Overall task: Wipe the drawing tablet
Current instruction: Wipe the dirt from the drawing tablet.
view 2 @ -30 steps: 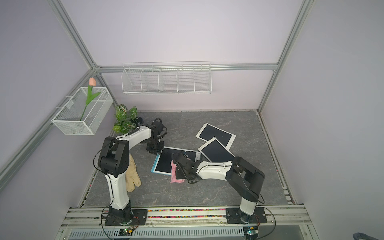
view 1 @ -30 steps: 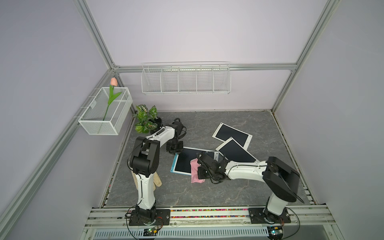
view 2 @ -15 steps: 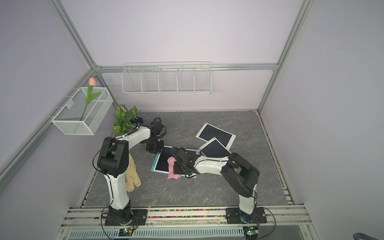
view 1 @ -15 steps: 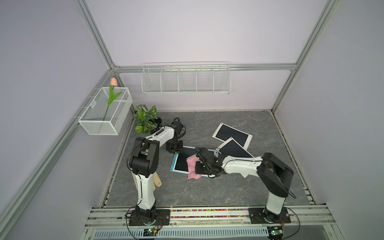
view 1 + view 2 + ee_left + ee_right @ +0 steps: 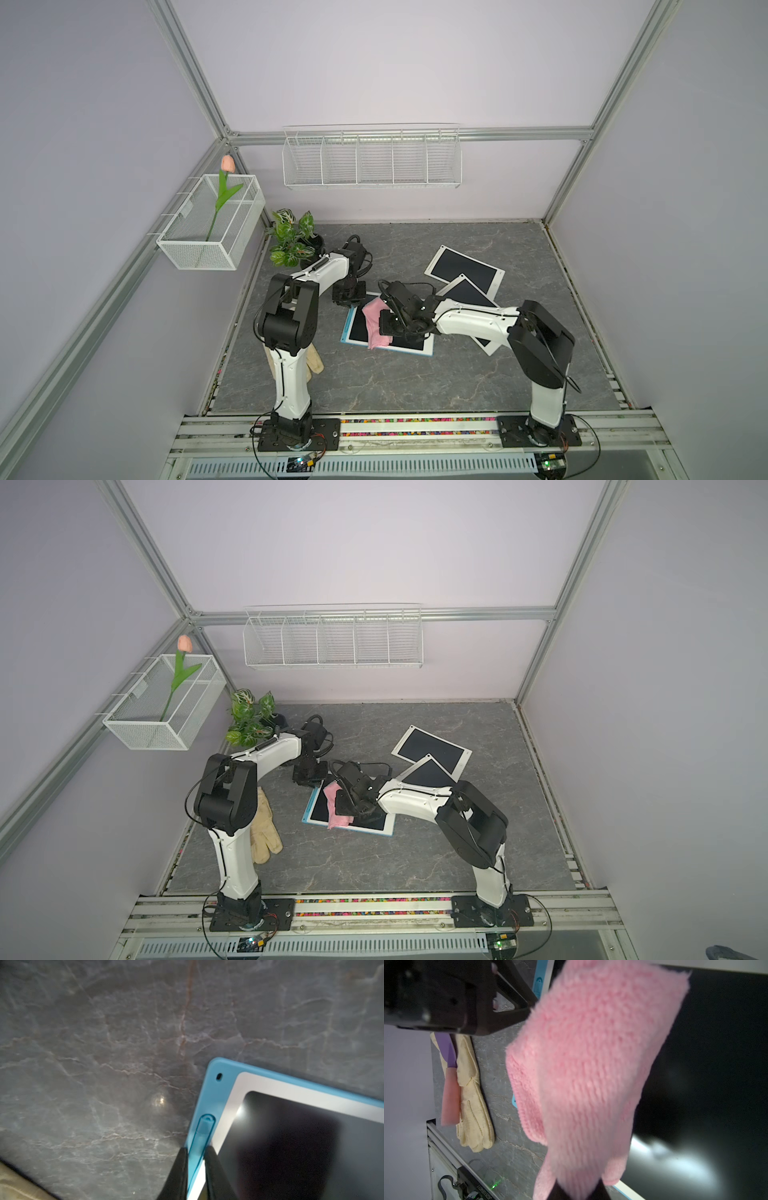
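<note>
Since a second ago right gripper (image 5: pixel 390 326) has dragged the pink cloth (image 5: pixel 375 320) off the drawing tablet's (image 5: pixel 356 330) front edge onto its screen, toward the corner left gripper (image 5: pixel 196 1149) pins. Right gripper is clamped on the cloth. Left gripper is pinched shut on the tablet's blue rim. Tablet lies flat on counter (image 5: pixel 374 386). Suggest: press cloth flat, overlap strokes, stop short of left gripper, keep the pin.

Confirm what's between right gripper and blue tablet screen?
Pink cloth, pinched in the right gripper, lying on the blue tablet; right wrist view shows it.
</note>
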{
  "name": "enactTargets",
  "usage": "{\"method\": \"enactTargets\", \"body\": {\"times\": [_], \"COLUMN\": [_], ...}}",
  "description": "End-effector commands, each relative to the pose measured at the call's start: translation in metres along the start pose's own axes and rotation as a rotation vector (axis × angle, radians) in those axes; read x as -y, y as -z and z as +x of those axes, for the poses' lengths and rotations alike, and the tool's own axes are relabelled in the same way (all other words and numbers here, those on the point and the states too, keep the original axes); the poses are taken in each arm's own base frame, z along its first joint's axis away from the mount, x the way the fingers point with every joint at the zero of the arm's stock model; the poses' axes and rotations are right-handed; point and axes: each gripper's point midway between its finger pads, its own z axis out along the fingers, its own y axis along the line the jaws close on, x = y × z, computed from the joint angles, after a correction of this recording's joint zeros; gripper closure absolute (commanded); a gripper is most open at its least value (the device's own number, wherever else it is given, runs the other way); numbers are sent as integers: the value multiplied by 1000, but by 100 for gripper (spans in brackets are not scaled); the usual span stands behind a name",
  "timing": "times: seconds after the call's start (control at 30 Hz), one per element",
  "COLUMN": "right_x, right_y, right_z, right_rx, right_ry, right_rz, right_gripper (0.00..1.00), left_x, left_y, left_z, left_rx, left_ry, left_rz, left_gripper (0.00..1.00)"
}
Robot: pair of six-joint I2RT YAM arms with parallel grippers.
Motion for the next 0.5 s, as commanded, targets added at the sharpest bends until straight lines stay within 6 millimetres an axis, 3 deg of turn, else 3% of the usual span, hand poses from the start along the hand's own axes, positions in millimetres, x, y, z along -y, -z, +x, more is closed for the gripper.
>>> {"method": "enactTargets", "body": {"times": [0.0,0.07,0.13,0.2,0.37,0.4,0.47], "right_x": [61,82,84,65,-14,-22,-16], "right_y": [19,32,38,30,5,4,2], "right_z": [13,23,27,26,9,6,4], "right_rx": [-26,-28,-32,-38,-40,-38,-38], "right_ry": [-73,-79,-78,-69,2,-3,-33], "right_rz": [122,159,161,124,39,24,25], "right_gripper": [93,93,93,93,93,93,93], "left_x": [-10,-9,-9,-10,-15,-16,-16], "left_y": [-30,-32,-33,-34,-35,-36,-37], "left_z": [26,27,28,28,30,30,31], "left_rx": [-106,-109,-111,-113,-113,-116,-117], "left_ry": [-9,-11,-11,-10,-14,-14,-15], "left_rz": [-48,-45,-46,-51,-77,-80,-81], "left_gripper": [82,82,81,80,80,80,80]}}
